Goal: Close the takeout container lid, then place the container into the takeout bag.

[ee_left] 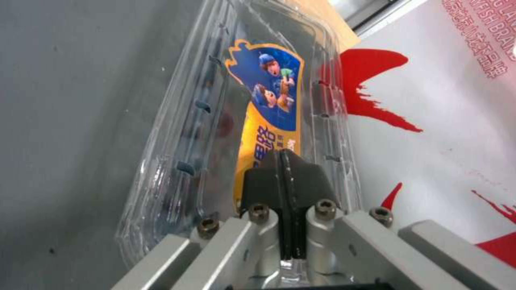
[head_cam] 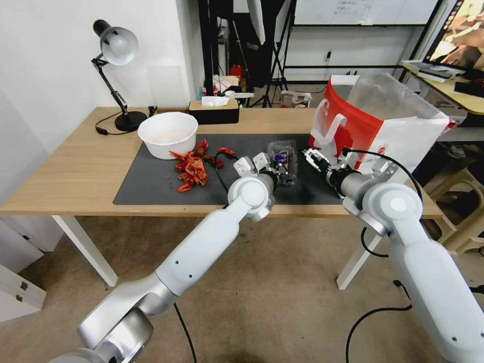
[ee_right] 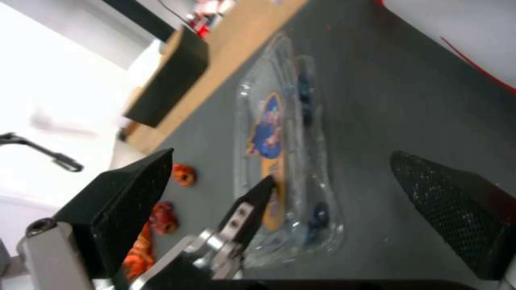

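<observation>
Left pincer [ee_left: 284, 161] pinched tight on the clear plastic clamshell container's labelled lid [ee_left: 269, 96]; right pincer [ee_right: 279, 189] spread wide beside it, red-and-white boxy bag [head_cam: 373, 126] just beyond, red crayfish shells [head_cam: 191, 169] scattered left.

The right end effector [ee_right: 290, 193] hangs over the dark mat [ee_right: 387, 121] with its two black fingers [ee_right: 123, 193] spread wide. Between them lies the takeout container [ee_right: 285, 161], clear plastic, its lid [ee_right: 269, 133] bearing a blue and yellow label, dark blueberries [ee_right: 317, 213] showing through the side. The left end effector [ee_right: 252, 205] presses its closed black tip on the near end of the lid. Red crayfish pieces [ee_right: 161, 217] lie on the mat beside it, and a black box [ee_right: 167, 76] sits on the wooden desk [ee_right: 236, 52] beyond
</observation>
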Robot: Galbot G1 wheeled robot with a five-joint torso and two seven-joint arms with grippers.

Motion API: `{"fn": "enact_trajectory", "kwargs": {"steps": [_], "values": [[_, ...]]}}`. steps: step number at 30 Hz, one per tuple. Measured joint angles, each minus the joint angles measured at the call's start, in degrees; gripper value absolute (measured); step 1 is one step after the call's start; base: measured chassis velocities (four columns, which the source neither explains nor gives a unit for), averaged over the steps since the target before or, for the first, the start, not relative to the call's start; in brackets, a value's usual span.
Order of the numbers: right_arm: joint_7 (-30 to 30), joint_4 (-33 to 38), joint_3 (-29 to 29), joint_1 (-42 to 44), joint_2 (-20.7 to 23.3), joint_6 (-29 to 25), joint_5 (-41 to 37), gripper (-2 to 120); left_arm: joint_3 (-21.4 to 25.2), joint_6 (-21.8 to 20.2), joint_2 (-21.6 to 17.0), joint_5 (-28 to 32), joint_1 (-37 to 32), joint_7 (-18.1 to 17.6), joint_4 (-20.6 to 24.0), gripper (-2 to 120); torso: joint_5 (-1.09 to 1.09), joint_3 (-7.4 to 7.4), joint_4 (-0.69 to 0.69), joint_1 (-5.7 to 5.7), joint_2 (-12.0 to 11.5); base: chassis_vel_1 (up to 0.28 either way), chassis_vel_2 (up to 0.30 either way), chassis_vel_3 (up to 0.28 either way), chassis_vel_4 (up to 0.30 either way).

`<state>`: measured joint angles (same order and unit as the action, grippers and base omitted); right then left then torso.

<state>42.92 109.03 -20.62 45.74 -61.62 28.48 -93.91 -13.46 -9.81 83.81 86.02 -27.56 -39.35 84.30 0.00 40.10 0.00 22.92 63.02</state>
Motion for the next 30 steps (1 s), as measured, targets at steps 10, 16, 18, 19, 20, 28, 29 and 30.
{"fn": "enact_trajectory", "kwargs": {"steps": [10,16,18,19,20,28,29,30], "values": [[4.52,-7.39,5.41,-8.3,-0.21,4.66,-2.41,100,0.19,0.2,-0.51,0.01,-0.34,-0.01,0.67,0,0.0,0.0,0.01,0.01,0.0,0.0,0.0,0.0,0.0],[4.4,-9.92,7.21,-10.88,0.26,6.36,-4.17,100,0.41,0.27,-0.64,0.02,-0.64,0.02,0.88,0,0.0,0.0,0.01,0.0,0.0,0.0,0.0,0.0,0.0],[3.89,-11.08,8.18,-11.88,0.48,7.07,-4.38,100,0.5,0.32,-0.66,0.02,-0.73,0.11,1.02,0,0.0,0.0,0.01,0.0,0.0,0.0,0.0,0.0,0.0],[3.61,-11.57,8.64,-12.33,0.52,7.24,-4.26,100,0.51,0.34,-0.66,0.02,-0.73,0.13,1.08,0,0.0,0.0,0.0,-0.01,0.0,0.0,0.0,0.0,0.0],[3.57,-11.66,8.72,-12.42,0.52,7.27,-4.22,100,0.51,0.34,-0.66,0.02,-0.73,0.14,1.09,0,0.0,0.0,0.0,0.0,0.0,0.0,0.0,0.0,0.0],[1.88,-14.37,12.33,-15.22,0.87,8.4,-2.69,100,0.37,0.96,-0.27,0.02,-0.45,0.56,1.16,0,0.01,0.0,0.0,-0.01,0.0,0.0,0.0,0.0,0.0],[1.69,-14.71,12.61,-15.58,0.86,8.67,-2.5,100,0.33,0.96,-0.27,0.03,-0.45,0.56,1.16,0,0.0,0.0,0.0,-0.01,0.0,0.0,0.0,0.0,0.0],[1.69,-14.71,12.61,-15.58,0.86,8.67,-2.5,100,0.33,0.96,-0.27,0.03,-0.45,0.56,1.16,0,0.0,0.0,0.0,-0.01,0.0,0.0,0.0,0.0,0.0]]}}
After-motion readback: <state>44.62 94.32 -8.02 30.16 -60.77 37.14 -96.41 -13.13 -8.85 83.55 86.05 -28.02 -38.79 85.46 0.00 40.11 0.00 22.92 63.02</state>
